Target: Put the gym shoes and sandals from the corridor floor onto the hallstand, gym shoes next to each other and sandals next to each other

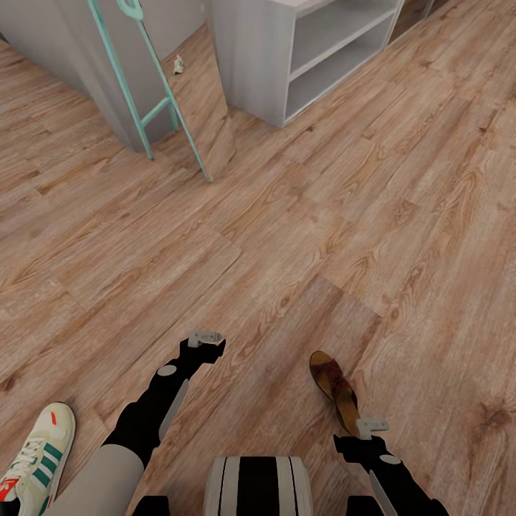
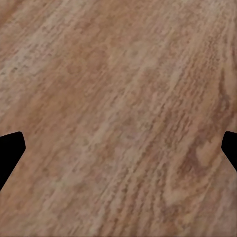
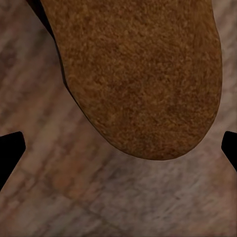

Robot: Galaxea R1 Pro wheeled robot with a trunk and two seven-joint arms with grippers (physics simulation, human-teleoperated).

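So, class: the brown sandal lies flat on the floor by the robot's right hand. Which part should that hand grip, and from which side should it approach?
Probably across the heel end of the sandal, coming straight down from above. It lies flat on the corridor floor, long and narrow, heel nearest the right hand. The right wrist view shows the open fingers straddling the rounded end.

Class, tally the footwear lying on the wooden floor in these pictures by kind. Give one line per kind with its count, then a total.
Gym shoes: 1, the gym shoe on the corridor floor
Sandals: 1, the sandal, just ahead of the right gripper
Total: 2
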